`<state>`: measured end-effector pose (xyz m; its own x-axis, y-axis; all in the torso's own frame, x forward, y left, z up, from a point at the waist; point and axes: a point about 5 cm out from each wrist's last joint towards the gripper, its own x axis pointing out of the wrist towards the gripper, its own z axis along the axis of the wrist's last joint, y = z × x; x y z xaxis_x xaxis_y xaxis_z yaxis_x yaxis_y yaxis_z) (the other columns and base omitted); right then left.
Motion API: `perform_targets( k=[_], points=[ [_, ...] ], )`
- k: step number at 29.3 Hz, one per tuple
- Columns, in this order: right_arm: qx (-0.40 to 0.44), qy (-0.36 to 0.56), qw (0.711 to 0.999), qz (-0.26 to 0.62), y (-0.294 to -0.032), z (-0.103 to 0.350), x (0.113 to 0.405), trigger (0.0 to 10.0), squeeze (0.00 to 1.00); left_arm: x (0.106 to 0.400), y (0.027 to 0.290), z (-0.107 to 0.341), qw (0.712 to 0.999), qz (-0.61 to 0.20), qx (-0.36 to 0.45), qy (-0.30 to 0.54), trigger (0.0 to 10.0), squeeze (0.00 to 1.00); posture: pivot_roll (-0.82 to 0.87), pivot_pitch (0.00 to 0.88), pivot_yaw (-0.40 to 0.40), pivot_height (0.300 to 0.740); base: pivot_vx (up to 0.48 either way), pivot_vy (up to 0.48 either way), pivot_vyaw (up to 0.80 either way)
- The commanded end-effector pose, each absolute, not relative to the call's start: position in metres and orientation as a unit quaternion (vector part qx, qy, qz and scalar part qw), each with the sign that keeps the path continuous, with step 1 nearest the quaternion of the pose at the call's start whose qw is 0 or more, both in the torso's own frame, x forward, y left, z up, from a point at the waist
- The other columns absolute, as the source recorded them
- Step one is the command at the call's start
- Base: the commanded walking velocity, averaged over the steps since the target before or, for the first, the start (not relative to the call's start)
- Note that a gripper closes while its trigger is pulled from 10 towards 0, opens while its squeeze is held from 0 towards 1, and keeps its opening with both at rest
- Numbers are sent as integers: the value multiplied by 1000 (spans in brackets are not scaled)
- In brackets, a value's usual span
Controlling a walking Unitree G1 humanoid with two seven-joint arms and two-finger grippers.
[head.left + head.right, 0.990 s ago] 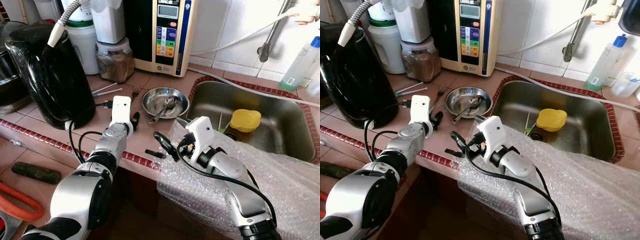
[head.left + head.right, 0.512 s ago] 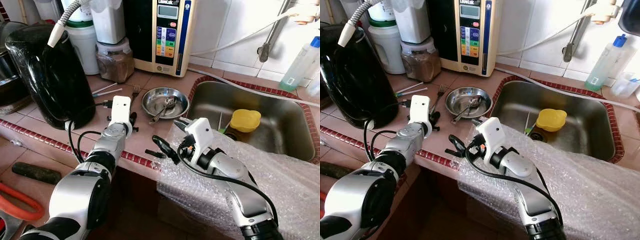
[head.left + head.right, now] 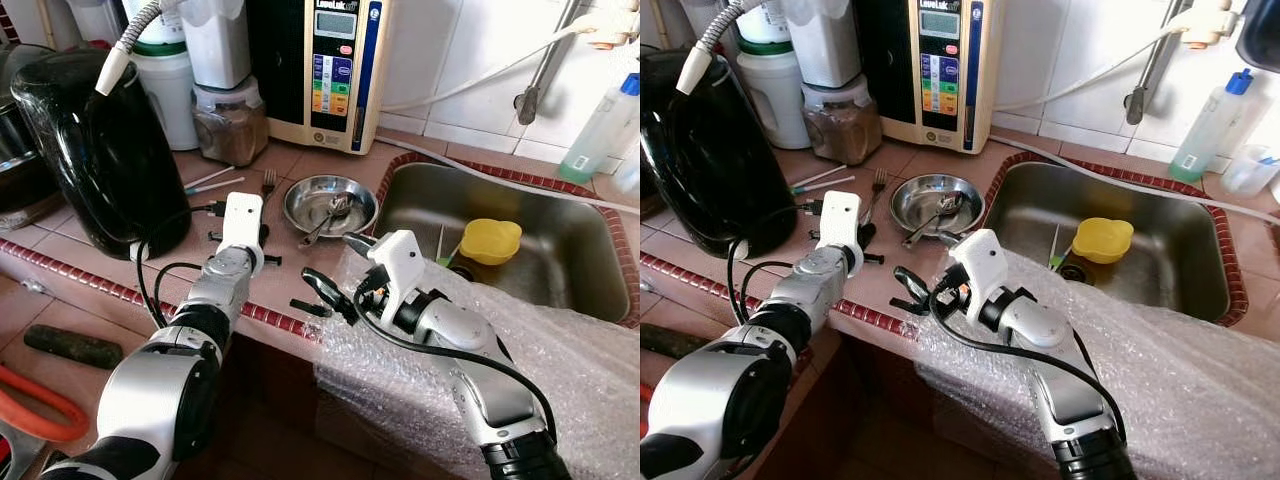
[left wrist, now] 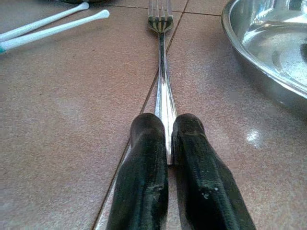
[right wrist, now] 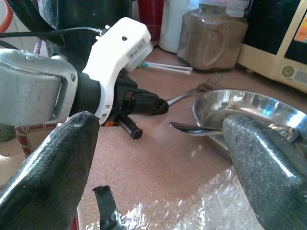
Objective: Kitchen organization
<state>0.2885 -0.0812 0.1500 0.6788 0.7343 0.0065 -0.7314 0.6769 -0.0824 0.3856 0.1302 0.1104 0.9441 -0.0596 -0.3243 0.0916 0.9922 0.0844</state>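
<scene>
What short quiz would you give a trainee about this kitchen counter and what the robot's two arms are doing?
1. True or false: the left gripper has its fingers closed on the fork handle.
2. What lies in the steel bowl? A) a spoon B) a knife C) an egg
3. Fill in: the yellow cup sits in the ____.

Key:
1. True; the fork lies flat on the counter.
2. A, the spoon.
3. Sink. The right gripper, meanwhile, is open above the bubble wrap.
</scene>
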Motion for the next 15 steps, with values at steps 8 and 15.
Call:
perform_targets(
  k=[8, 15],
  points=[
    [-45, -24, 909, 413, -79, 151, 292, 10000, 0, 375, 144, 90, 978, -27, 52, 198, 0, 0, -44, 0, 1, 740, 0, 0, 0],
    [-48, -27, 908, 414, -78, 152, 295, 10000, 0, 372, 144, 87, 979, -28, 51, 195, 0, 0, -31, 0, 2, 740, 0, 0, 0]
  ],
)
